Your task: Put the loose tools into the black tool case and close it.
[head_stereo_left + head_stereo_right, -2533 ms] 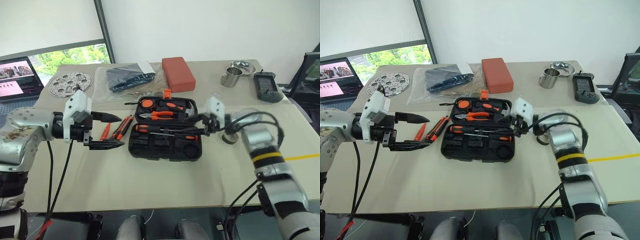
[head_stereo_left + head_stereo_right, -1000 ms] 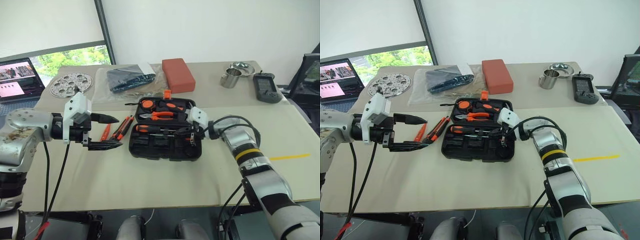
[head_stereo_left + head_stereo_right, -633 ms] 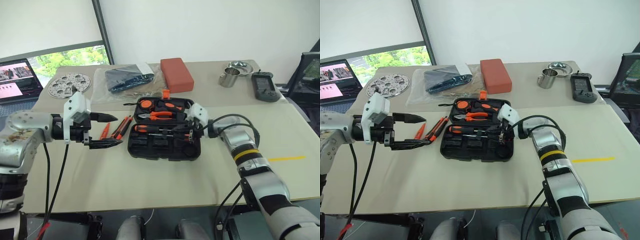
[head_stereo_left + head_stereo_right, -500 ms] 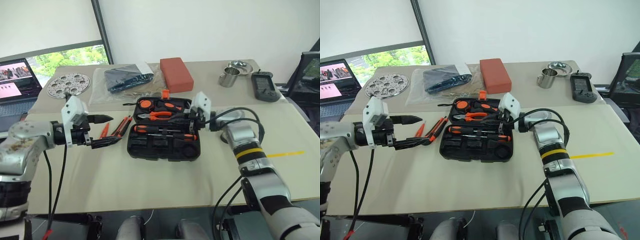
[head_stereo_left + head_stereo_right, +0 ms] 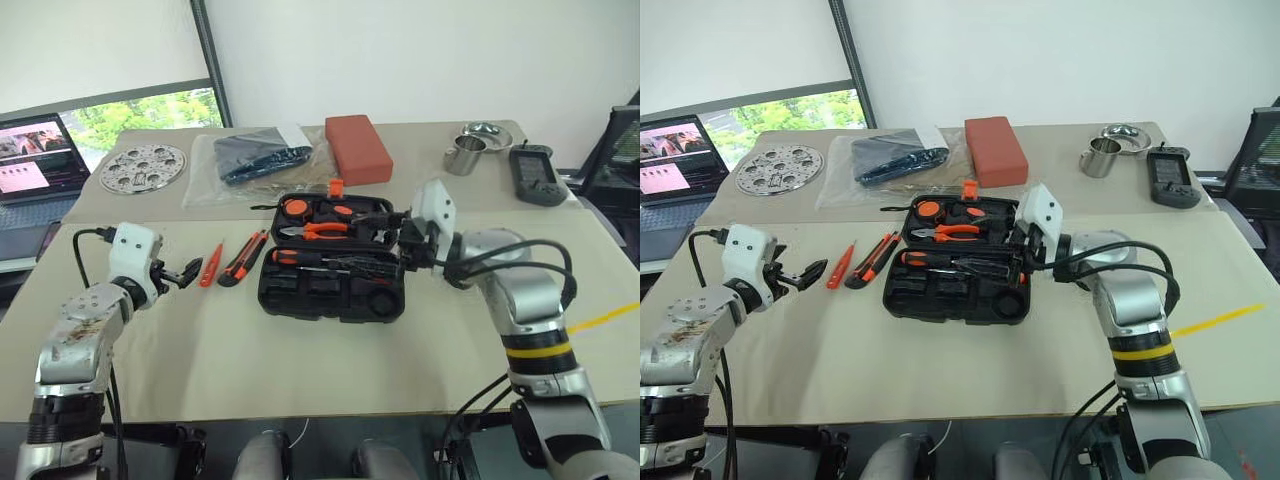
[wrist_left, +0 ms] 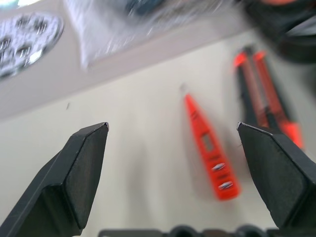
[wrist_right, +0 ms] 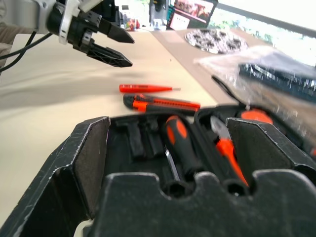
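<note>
At centre frame we see the black tool case (image 5: 333,262) lying open on the matte beige table (image 5: 300,360), its moulded plastic slots holding orange-and-black-handled screwdrivers (image 7: 181,143) and pliers (image 5: 322,229). Left of it, just beside one another, lie a slim all-orange tester screwdriver (image 5: 211,264) and a flat orange-black utility knife (image 5: 244,258). Our left gripper (image 6: 173,133), at the lower left, has its wedge-shaped black fingers spread wide and holds nothing. Our right gripper (image 7: 170,131), over the case's right edge, also stands wide apart and empty. A red-orange rectangular block (image 5: 356,147) sits above centre.
</note>
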